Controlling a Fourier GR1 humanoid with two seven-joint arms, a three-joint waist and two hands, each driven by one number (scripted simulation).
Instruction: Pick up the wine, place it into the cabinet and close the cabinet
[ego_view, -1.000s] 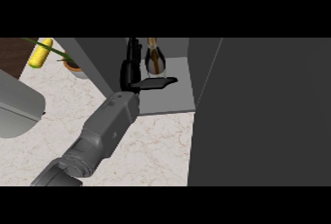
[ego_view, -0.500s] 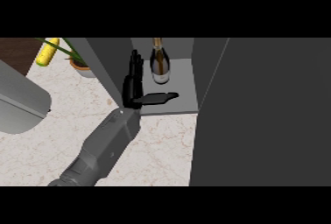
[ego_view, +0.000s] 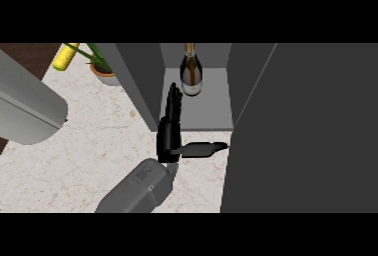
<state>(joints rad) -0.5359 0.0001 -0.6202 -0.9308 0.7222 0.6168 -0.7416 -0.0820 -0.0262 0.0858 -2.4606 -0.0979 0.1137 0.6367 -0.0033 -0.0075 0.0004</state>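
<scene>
Dark wine (ego_view: 191, 70) now stands released at twelve o'clock in the cabinet (ego_view: 198, 107); left hand (ego_view: 171, 135) withdraws, fingers straight, apparently clear.

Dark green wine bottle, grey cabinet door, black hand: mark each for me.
Dark green wine bottle (ego_view: 191, 75), head view, on the bottle's body above its pale label.
Grey cabinet door (ego_view: 310, 130), head view, on the door's broad flat face.
Black hand (ego_view: 170, 131), head view, on the palm below its straight fingers.

head view | steeply down | close over counter (ego_view: 88, 150) | cabinet (ego_view: 199, 107) ahead
</scene>
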